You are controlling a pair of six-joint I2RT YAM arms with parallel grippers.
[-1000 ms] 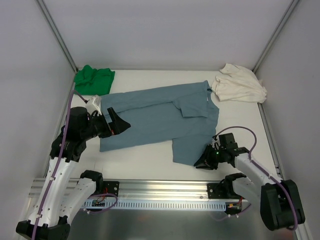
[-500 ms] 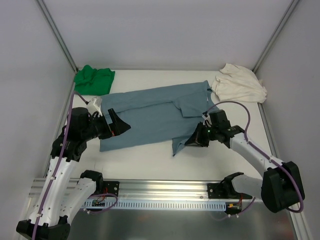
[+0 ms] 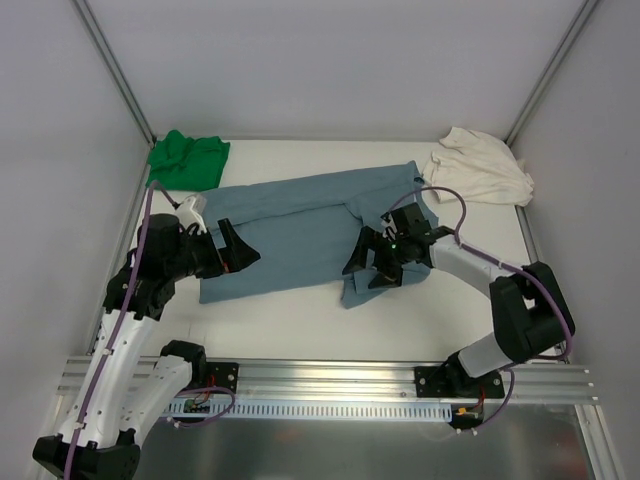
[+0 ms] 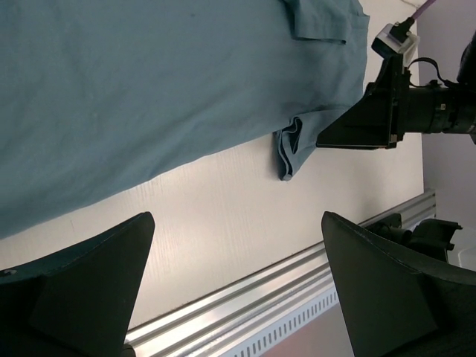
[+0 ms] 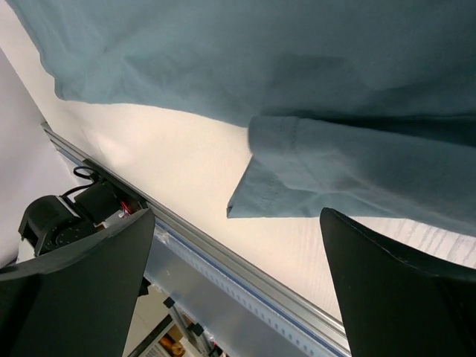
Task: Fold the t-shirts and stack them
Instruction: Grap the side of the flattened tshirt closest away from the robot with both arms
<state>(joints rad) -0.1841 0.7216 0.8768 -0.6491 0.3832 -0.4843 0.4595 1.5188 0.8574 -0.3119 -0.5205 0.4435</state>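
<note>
Left gripper (image 3: 238, 250): jaws apart, empty, at the left end of the blue-grey t-shirt (image 3: 300, 225). Shirt spread mid-table, long axis left-right. Its bunched lower-right edge lies just under the right gripper (image 3: 366, 268), jaws wide, holding nothing; right arm nearer

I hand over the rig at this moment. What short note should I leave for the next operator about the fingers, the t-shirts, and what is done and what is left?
Left gripper: fingers open, empty, above the left end of the blue-grey tee.
Right gripper: fingers open, empty, over that tee's folded-in near right corner.
Green tee: crumpled, far left corner.
Cream tee: crumpled, far right corner.
Done: blue-grey tee spread out mid-table, its far side folded in, a second fold started at its right end.
Left: finish folding it, fold the other two, stack all three.
</note>
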